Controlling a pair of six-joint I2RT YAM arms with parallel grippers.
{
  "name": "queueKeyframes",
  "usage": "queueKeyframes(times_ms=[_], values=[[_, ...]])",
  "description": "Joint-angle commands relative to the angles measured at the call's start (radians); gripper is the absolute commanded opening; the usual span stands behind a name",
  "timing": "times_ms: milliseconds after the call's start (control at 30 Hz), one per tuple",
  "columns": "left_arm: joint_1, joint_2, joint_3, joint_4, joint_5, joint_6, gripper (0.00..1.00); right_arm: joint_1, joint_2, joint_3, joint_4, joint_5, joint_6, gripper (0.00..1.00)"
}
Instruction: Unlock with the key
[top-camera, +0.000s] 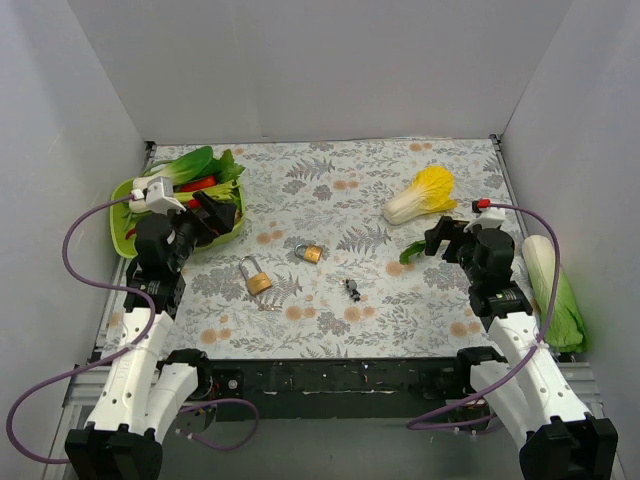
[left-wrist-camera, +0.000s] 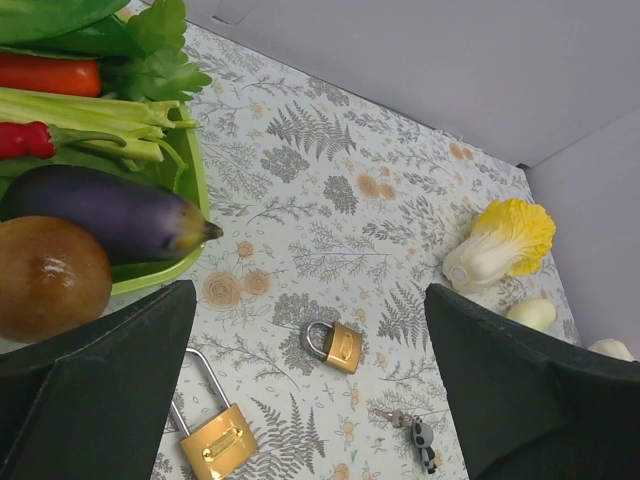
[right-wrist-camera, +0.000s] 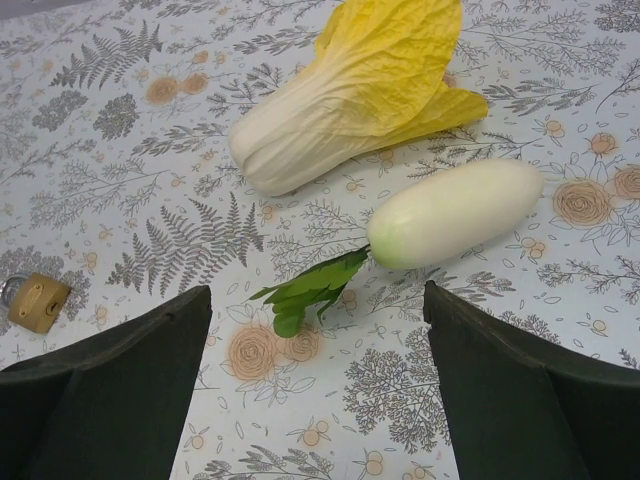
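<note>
The small black-headed key (top-camera: 351, 290) lies on the floral cloth near the middle front; it also shows in the left wrist view (left-wrist-camera: 421, 441). A small brass padlock (top-camera: 309, 252) lies shut just behind it, seen too in the left wrist view (left-wrist-camera: 336, 345) and at the left edge of the right wrist view (right-wrist-camera: 36, 302). A larger brass padlock (top-camera: 256, 277) with a long shackle lies to the left, and shows in the left wrist view (left-wrist-camera: 213, 436). My left gripper (top-camera: 212, 210) is open and empty by the green tray. My right gripper (top-camera: 437, 240) is open and empty at the right.
A green tray (top-camera: 120, 205) at the back left holds vegetables: an eggplant (left-wrist-camera: 110, 212), celery, red peppers and a brown fruit. A yellow napa cabbage (top-camera: 423, 194) and a white radish (right-wrist-camera: 455, 212) with green leaves lie at the right. Another pale green vegetable (top-camera: 558, 290) lies at the right edge.
</note>
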Motion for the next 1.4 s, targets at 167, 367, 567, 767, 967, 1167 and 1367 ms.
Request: queueKeyframes(times_ms=[167,367,567,767,967,1167,1367], values=[[-0.001,0.070,0.073,0.003,0.034,0.020,0.98,0.000,-0.040,0.049,0.032,-0.071,-0.038,0.89],[-0.003,0.097,0.071,0.128,0.108,0.083,0.98,0.022,0.006,0.075,0.033,-0.215,-0.053,0.73],[-0.003,0.156,0.042,0.223,0.220,0.179,0.98,0.366,0.109,0.101,0.007,-0.041,-0.086,0.72],[-0.012,0.125,-0.019,0.221,0.290,0.222,0.98,0.607,0.239,0.093,-0.023,0.035,0.022,0.67],[-0.014,0.128,-0.026,0.226,0.289,0.223,0.98,0.807,0.446,0.152,-0.099,0.225,0.016,0.67],[-0.036,0.153,-0.038,0.264,0.402,0.204,0.98,0.806,0.620,0.237,-0.088,0.243,-0.001,0.55],[-0.064,0.153,-0.047,0.269,0.404,0.212,0.98,0.807,0.733,0.330,-0.143,0.271,-0.018,0.51]])
